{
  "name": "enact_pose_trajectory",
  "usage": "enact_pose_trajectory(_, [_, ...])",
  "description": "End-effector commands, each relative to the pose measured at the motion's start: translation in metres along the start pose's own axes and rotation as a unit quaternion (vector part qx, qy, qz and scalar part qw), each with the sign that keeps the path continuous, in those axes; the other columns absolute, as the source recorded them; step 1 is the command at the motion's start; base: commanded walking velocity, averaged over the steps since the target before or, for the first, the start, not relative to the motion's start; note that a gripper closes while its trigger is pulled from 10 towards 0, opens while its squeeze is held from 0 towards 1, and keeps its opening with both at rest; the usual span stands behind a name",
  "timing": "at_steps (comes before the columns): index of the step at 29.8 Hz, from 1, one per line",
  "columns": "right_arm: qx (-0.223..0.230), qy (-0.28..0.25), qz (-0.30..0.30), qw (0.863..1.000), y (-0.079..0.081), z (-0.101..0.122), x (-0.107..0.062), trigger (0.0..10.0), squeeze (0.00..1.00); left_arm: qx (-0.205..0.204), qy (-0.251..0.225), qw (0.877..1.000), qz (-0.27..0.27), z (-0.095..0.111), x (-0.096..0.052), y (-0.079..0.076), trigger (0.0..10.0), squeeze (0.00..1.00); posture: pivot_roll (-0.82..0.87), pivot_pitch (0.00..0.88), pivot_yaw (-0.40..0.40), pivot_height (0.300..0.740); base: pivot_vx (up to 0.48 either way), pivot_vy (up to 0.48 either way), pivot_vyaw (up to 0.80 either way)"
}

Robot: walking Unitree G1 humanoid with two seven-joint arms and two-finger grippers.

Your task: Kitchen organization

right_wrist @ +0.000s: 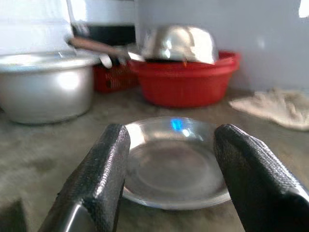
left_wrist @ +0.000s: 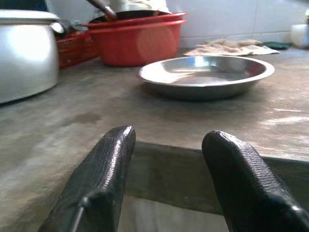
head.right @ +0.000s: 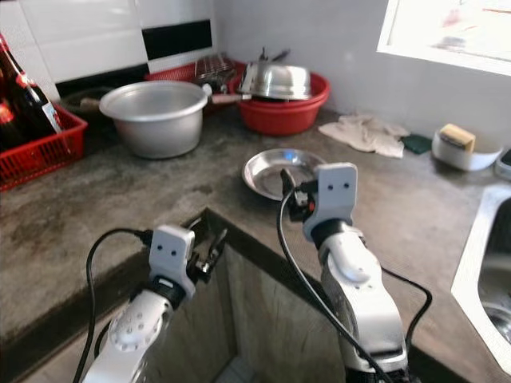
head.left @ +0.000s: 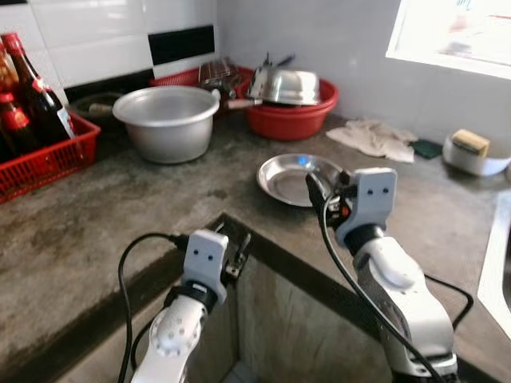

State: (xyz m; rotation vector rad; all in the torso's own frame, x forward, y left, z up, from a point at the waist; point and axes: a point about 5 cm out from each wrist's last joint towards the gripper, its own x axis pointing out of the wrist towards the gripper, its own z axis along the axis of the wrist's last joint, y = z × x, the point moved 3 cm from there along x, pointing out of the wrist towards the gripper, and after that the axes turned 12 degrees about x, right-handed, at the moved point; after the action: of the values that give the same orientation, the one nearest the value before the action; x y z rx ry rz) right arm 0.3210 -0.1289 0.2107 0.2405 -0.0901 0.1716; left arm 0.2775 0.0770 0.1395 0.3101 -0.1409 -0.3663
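Steel plate lay on tabletop; right end effector wide open just before it; left end effector open, empty.

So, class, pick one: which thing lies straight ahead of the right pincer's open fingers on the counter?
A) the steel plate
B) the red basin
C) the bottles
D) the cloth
A: the right wrist view frames the steel plate between the open fingers, and the head view shows the right pincer at the plate's near rim, while the other things sit farther off.
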Motion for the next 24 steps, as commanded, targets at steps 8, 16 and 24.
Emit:
enact_pose_trajectory(8, [-0.015, 0.076, -0.012, 0.997, -0.006, -0.015, 0.030, 10.0, 0.00, -0.009, 0.008, 1.000, -0.015, -0.002, -0.007, -0.010, 10.0, 0.00, 0.04, 0.034, -0.057, 0.740, 0.000, 0.000, 0.00])
enact_pose_trajectory(16, [0.006, 0.113, -0.068, 0.991, -0.026, -0.014, 0.057, 10.0, 0.10, -0.015, 0.010, 1.000, -0.025, -0.001, -0.013, -0.020, 10.0, 0.00, 0.04, 0.044, -0.077, 0.740, 0.000, 0.000, 0.00])
enact_pose_trajectory(24, [0.034, 0.109, -0.108, 0.988, -0.042, 0.003, 0.081, 10.0, 0.00, -0.021, 0.012, 0.999, -0.028, -0.001, -0.015, -0.023, 10.0, 0.00, 0.05, 0.046, -0.087, 0.740, 0.000, 0.000, 0.00])
